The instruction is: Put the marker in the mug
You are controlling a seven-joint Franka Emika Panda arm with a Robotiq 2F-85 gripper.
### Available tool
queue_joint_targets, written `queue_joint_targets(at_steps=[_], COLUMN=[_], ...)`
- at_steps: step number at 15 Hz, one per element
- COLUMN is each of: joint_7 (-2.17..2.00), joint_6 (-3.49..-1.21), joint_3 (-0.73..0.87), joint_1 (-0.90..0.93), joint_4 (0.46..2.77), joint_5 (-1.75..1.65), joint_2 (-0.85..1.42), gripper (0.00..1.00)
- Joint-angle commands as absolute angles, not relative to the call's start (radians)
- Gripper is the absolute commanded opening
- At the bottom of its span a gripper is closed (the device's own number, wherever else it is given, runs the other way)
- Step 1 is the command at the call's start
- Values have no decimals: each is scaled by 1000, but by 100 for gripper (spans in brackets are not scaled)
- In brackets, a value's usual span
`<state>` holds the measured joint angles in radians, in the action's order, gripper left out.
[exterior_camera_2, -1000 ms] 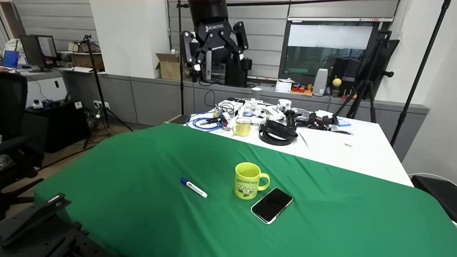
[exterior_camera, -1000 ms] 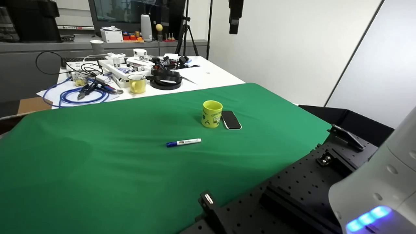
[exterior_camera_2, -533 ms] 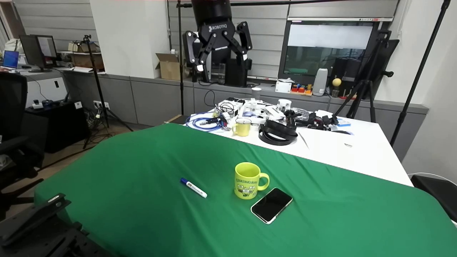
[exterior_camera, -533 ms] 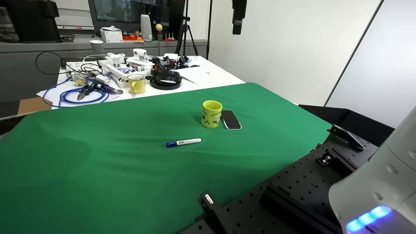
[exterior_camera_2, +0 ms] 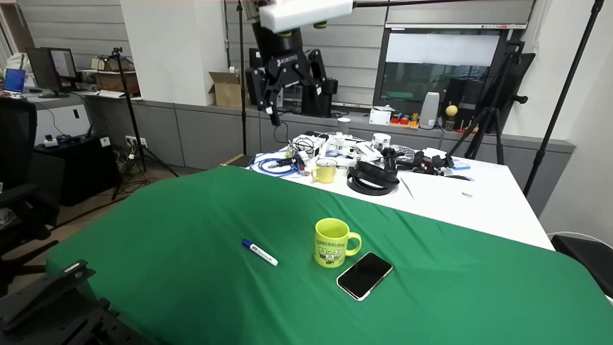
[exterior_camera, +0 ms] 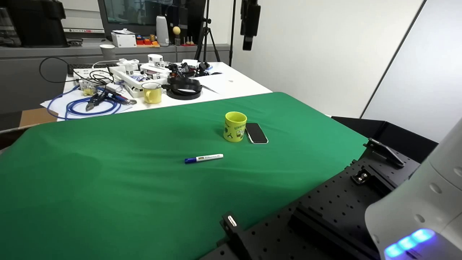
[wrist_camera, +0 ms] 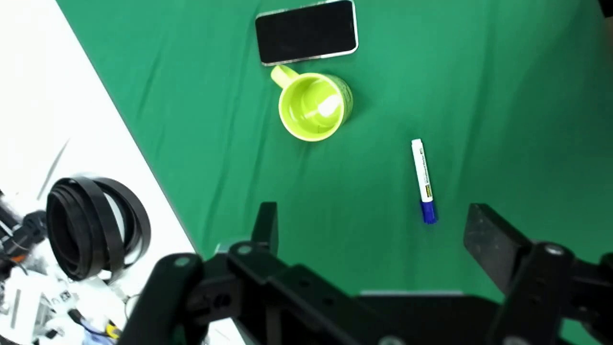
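In my wrist view, free cloth [wrist_camera: 349, 191] surrounds the marker [wrist_camera: 424, 180]. The mug [wrist_camera: 313, 106] and phone [wrist_camera: 307, 32] block upper centre.

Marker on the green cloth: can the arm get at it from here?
Probably yes, by coming down: the gripper hangs open above the cloth, nothing lies over the marker, and the mug and phone sit apart from it.

The black gripper [wrist_camera: 373, 220] bears white ROBOTIQ lettering [exterior_camera_2: 288, 60]

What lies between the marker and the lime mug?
Only green cloth lies between the marker and the lime mug, as the wrist view and both exterior views show.
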<state>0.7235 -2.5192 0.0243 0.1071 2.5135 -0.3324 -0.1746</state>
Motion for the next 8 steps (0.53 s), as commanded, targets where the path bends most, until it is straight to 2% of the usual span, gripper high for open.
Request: queue_joint_targets(at_steps=[1,4,8], joint_7=[922,1123,1201], joint_6=[-2687,-2781,-2728], joint_3=[22,-56,-158], joint_1=[125,91,11], joint_4=[2452,2382,2199], joint_5=[-227,-52,-27], joint_2=[55,259,490], gripper=[100,100,100])
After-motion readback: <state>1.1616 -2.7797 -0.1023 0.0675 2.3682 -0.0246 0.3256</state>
